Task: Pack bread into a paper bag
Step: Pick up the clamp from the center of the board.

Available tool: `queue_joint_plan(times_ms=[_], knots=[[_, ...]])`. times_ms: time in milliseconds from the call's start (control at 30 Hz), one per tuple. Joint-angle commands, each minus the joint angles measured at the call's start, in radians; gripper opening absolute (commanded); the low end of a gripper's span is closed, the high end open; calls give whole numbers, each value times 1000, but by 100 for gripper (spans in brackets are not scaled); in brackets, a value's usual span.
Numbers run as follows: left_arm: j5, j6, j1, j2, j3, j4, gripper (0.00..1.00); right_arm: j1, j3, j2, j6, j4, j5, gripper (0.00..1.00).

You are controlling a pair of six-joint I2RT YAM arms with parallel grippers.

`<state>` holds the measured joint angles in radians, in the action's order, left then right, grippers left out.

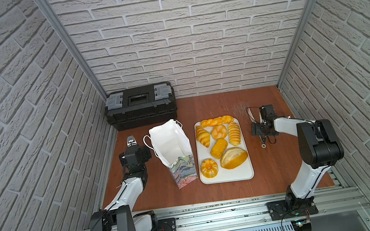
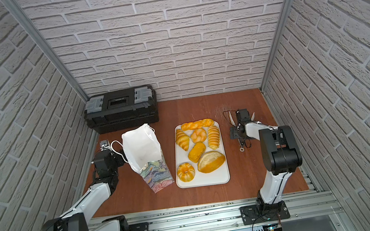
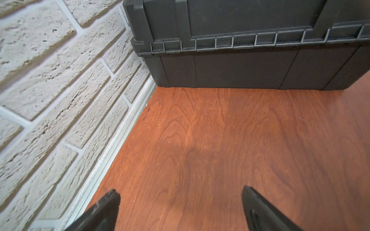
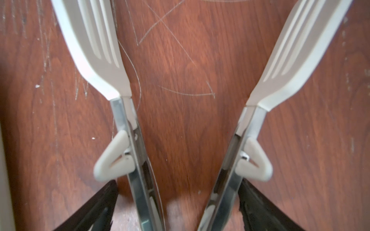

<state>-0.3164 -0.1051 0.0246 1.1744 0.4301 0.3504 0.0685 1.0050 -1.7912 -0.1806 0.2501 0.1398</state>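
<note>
Table (image 1: 218, 105) first: I'm straddling spread tongs (image 4: 124, 128) with right hand (image 4: 177, 186), left hand (image 3: 180, 190) hanging spread, empty; glossy bread (image 1: 233, 157) could slip, toppling the unheld bag (image 1: 170, 141).

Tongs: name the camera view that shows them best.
Right wrist view: the tongs fill the frame, white heads and steel arms spread. Both top views show them tiny; left wrist view shows none.

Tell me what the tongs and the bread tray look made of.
Tongs: mirror-bright arms, likely polished steel; matte white ribbed heads, plastic or silicone. Tray: smooth white, rounded corners, raised rim, probably plastic.
</note>
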Motion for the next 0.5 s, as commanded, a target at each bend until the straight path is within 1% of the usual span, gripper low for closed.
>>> queue_joint_plan(times_ms=[0,133,300,467], knots=[[-10,10,-7,-7,-19,24,98,3,26,-14,24,-10,28,94],[-10,10,-7,-8,-24,22,98,6,41,-23,28,-15,49,93],[-10,8,-7,-21,-33,17,98,15,63,-44,14,6,46,92],[-11,8,-7,-36,-44,16,98,42,52,-40,-3,0,4,91]])
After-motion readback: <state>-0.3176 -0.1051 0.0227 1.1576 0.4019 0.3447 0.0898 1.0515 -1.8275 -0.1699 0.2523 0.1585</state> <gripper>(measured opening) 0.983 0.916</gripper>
